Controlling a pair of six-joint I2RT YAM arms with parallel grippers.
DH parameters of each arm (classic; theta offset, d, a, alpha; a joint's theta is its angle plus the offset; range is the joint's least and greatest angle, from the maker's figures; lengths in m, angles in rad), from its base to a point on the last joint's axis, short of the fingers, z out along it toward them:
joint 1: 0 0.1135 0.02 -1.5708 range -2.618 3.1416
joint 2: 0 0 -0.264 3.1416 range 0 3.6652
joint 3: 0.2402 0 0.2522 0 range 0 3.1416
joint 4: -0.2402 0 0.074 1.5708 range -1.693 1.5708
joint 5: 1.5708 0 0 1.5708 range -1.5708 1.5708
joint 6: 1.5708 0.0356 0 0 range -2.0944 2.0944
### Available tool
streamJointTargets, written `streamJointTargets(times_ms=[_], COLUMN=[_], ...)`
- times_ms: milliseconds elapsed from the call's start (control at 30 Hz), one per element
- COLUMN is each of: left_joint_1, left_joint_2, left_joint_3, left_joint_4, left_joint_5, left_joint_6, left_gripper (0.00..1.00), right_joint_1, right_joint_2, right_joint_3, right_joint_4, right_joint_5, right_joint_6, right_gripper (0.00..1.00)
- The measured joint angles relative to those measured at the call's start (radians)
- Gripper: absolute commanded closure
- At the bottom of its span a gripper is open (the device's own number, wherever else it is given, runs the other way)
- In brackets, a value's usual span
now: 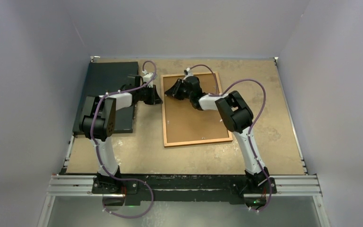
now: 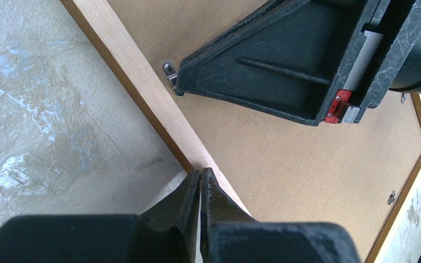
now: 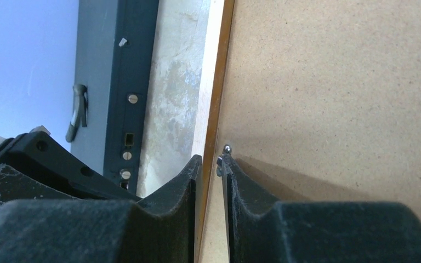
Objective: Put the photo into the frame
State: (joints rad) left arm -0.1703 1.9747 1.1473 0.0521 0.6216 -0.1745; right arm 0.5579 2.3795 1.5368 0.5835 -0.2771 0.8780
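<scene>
From above, you see the frame (image 1: 198,141) lying face down in the middle of the table (image 1: 264,94), with the brown backing board (image 1: 194,118) turned up. I judge it lies this way so that its back can be worked on. The left gripper (image 1: 155,97) waits just beside the frame's left edge. The right gripper (image 1: 170,91) reaches over the far left corner of the board. A thick dark panel (image 1: 105,78) lies to the left, partly under the left arm. The photo does not appear in this view; whether it is under the board or somewhere else, you cannot tell.

At the left wrist, the two fingers (image 2: 189,192) are pressed together with nothing between them, and their tip is at the pale wooden border. It looks like they steady the frame, but real contact is hard to confirm. The other gripper's tip rests at a small metal clip (image 2: 170,72) on the board, beside the border. The far part of the frame is cut off.

At the right wrist, the jaws stand a little apart, one on each side of the border's inner edge, and the clip sits at the tip of the right finger. I suppose it is about to turn this clip. If the clip is really pinched or only touched, the picture does not show.
</scene>
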Motion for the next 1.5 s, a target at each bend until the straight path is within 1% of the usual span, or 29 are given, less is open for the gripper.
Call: streamJointTargets(times_ms=[200,367,500,700,933,1067,1167,1300,1500], left_joint_1=[0.0,0.0,0.0,0.0,0.0,0.001,0.001,0.001,0.002], left_joint_2=[0.0,0.0,0.0,0.0,0.0,0.0,0.0,0.0,0.001], left_joint_3=[0.0,0.0,0.0,0.0,0.0,0.0,0.0,0.0,0.0], left_joint_4=[0.0,0.0,0.0,0.0,0.0,0.0,0.0,0.0,0.001], left_joint_5=[0.0,0.0,0.001,0.001,0.001,0.002,0.003,0.003,0.004], left_joint_6=[0.0,0.0,0.0,0.0,0.001,0.001,0.001,0.001,0.001], left_gripper=[1.0,1.0,1.0,1.0,1.0,1.0,1.0,1.0,1.0], right_joint_1=[0.014,0.039,0.061,0.085,0.085,0.076,0.067,0.063,0.063], right_joint_2=[-0.008,-0.027,-0.042,-0.06,-0.084,-0.14,-0.15,-0.142,-0.086], right_joint_3=[-0.05,-0.101,-0.128,-0.155,-0.16,-0.219,-0.225,-0.211,-0.138], right_joint_4=[0.075,0.124,0.133,0.14,0.098,0.062,0.048,0.042,0.05], right_joint_5=[0.062,0.134,0.16,0.208,0.209,0.207,0.207,0.204,0.196], right_joint_6=[0.062,0.108,0.145,0.172,0.159,0.137,0.125,0.119,0.121], right_gripper=[0.77,0.73,0.72,0.69,0.66,0.66,0.66,0.66,0.67])
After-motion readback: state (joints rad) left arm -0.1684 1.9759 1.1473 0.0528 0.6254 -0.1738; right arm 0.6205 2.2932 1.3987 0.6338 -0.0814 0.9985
